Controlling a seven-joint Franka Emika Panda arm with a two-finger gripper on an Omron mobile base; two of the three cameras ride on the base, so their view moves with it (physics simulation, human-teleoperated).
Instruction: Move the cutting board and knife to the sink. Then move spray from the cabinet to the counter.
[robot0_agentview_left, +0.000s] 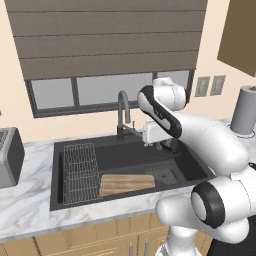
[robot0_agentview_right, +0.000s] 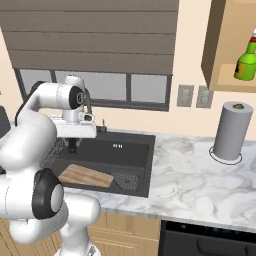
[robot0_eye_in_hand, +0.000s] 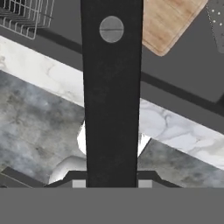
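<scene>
The cutting board (robot0_agentview_left: 126, 183) (robot0_agentview_right: 86, 175) (robot0_eye_in_hand: 168, 22) lies flat on the floor of the black sink (robot0_agentview_left: 120, 152) (robot0_agentview_right: 131, 152), beside the drain grid (robot0_agentview_left: 165, 176). My gripper (robot0_agentview_left: 169, 146) (robot0_agentview_right: 73, 145) (robot0_eye_in_hand: 111, 183) hangs over the sink's back right part, near the faucet (robot0_agentview_left: 122, 107). It is shut on the knife (robot0_eye_in_hand: 111, 87), whose black handle with a round rivet runs up the middle of the hand view. The blade is hidden. The green spray (robot0_agentview_right: 246, 62) stands in the open niche of the wall cabinet (robot0_agentview_right: 212, 45). The marble counter (robot0_agentview_right: 200, 170) stretches right of the sink.
A wire rack (robot0_agentview_left: 79, 172) (robot0_eye_in_hand: 26, 15) sits in the sink's left half. A grey paper towel roll (robot0_agentview_right: 232, 131) (robot0_agentview_left: 245, 116) stands on the counter under the cabinet. A toaster (robot0_agentview_left: 10, 157) is on the counter at far left. A window with blinds (robot0_agentview_left: 110, 40) runs behind the faucet.
</scene>
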